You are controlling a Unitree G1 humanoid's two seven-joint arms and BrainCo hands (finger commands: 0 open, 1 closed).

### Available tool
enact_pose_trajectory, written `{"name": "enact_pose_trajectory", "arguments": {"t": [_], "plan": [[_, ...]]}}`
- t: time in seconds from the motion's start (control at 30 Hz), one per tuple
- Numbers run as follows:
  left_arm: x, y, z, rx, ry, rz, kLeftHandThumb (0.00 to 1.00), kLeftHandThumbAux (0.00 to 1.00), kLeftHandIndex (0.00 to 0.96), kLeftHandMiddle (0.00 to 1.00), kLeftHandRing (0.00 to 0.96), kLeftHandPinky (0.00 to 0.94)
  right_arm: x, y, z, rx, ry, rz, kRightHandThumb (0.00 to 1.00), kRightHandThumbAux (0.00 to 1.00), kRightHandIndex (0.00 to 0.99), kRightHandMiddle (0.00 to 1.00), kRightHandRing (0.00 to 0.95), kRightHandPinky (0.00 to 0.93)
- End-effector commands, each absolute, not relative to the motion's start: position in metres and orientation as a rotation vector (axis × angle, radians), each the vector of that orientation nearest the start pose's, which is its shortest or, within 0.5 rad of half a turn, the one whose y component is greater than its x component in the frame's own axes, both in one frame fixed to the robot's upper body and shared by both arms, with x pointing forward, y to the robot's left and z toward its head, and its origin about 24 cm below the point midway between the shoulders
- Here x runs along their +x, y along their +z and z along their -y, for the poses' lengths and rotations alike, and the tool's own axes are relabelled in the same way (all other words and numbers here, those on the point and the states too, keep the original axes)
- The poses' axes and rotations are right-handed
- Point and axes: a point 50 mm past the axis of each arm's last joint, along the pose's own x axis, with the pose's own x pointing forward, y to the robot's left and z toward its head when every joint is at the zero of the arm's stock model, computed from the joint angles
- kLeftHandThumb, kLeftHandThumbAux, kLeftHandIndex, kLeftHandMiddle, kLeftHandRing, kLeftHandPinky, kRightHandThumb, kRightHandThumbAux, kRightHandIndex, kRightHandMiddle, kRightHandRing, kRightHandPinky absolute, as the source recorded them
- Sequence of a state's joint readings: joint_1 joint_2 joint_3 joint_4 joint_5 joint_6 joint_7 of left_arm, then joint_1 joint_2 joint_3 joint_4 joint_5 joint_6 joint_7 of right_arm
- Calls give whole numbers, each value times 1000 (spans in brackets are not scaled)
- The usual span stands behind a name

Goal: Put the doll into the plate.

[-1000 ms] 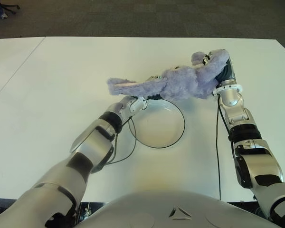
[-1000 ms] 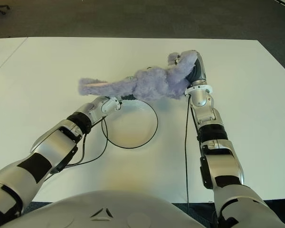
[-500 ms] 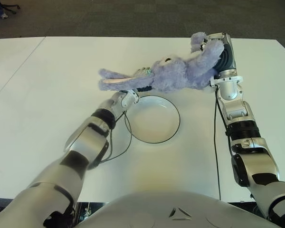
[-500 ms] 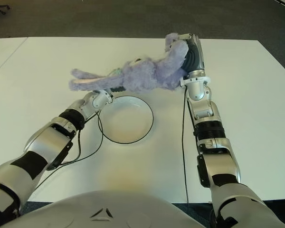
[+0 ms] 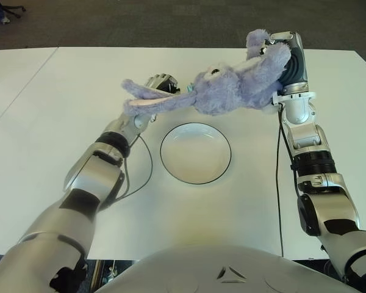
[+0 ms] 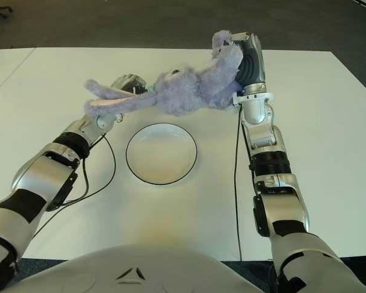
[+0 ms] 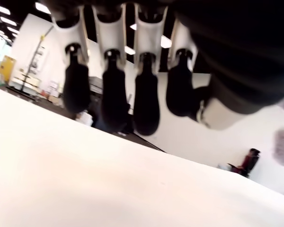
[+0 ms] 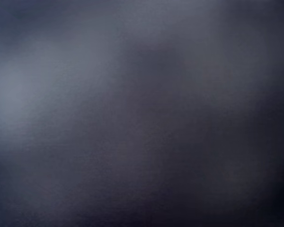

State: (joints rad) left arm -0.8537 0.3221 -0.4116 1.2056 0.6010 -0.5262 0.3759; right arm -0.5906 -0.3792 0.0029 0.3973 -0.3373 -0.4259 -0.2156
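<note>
Table (image 5: 61,110): white, broad, filling most of the scene; a seam line runs along its left part. Floor (image 5: 171,24): dark carpet beyond the far edge. Chair base (image 5: 3,11): black, at far left. Ceiling lights (image 7: 4,14): bright strips, visible from the left wrist.

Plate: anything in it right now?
Nothing in the plate; its whole inside is visible. The doll is held above the table beyond it by the right hand, with the left hand by its ears.
</note>
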Motion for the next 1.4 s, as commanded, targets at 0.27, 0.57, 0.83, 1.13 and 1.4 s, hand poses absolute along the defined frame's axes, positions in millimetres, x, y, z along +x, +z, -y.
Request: {"name": "enact_pose_trajectory", "arguments": {"t": [0.27,0.57,0.83,1.13,1.4], "plan": [[374,73,-200,1160,-79,170,177,536,7,243,293,292,339,182,186,-628,-109,677,750,676,735,851,860,870],[367,73,-243,1091,30,37,56,550,0,225,272,269,339,178,185,-619,-105,649,797,669,735,853,859,871],[353,58,-265,1036,89,-53,40,578,0,215,253,232,340,177,184,-629,-104,642,793,668,740,848,859,868],[336,25,-263,1066,39,-174,36,568,0,242,275,261,341,156,163,-613,-71,600,780,673,747,855,868,877],[329,7,-254,1076,-30,-238,19,534,0,237,257,233,340,140,128,-634,-44,616,735,670,748,859,877,895]]}}
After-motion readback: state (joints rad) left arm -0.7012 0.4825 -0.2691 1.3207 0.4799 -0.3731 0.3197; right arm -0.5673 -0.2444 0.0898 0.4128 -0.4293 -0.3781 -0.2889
